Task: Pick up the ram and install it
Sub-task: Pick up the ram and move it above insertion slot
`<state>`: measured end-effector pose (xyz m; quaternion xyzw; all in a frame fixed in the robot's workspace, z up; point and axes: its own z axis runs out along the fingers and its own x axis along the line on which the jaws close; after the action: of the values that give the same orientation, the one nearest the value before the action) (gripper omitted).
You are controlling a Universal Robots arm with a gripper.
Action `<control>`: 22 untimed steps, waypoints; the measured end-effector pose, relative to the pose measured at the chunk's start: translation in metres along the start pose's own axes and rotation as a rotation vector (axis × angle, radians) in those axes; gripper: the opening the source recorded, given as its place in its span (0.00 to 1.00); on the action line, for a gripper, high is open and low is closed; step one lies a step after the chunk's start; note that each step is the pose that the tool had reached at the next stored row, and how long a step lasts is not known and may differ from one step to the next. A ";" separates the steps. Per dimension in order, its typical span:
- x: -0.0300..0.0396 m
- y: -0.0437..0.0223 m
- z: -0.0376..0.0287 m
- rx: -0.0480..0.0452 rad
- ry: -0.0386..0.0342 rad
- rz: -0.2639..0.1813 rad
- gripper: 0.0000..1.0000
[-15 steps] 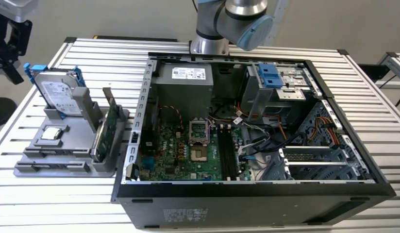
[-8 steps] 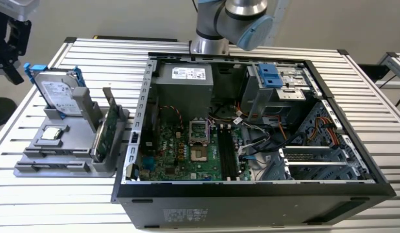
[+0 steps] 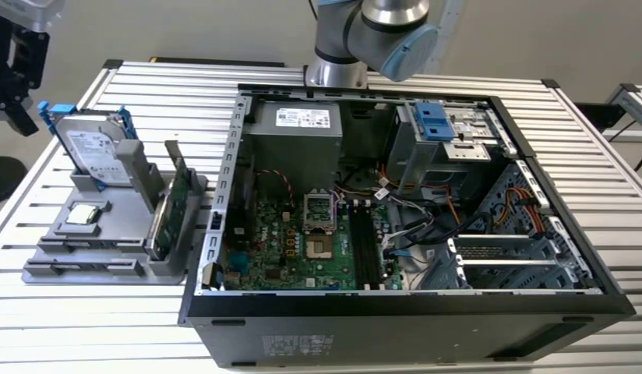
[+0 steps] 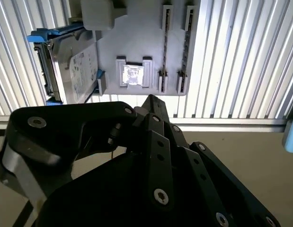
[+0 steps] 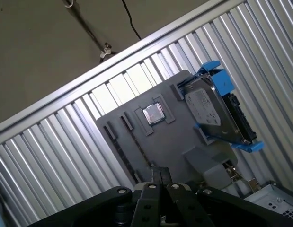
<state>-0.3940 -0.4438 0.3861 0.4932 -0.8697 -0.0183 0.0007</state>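
Reaching for the ram point(image 3: 174, 222) looks like your current step. It stands slotted in the holder point(image 4: 132, 42) near the table point(image 3: 82, 327) edge. Your gripper point(image 4: 153, 101) hovers with jaws nearly together and empty, so a grasp calls for widening them.

I see a slatted aluminium table point(image 3: 93, 327). On it lie a grey parts holder point(image 3: 82, 269) and, just beside, an open computer case point(image 3: 404, 327).

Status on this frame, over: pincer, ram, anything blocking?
Pincer shut, empty, above the table. Ram untouched, seemingly the thin dark strip in the gray tray slot. Nothing between them.
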 end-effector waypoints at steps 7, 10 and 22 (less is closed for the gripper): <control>0.0000 0.0000 0.0003 -0.0007 0.0012 -0.042 0.00; 0.0000 0.0000 0.0003 -0.0011 0.0022 -0.069 0.00; 0.0000 0.0000 0.0009 -0.0033 0.0064 -0.199 0.00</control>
<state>-0.3940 -0.4438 0.3852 0.5771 -0.8165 -0.0182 0.0025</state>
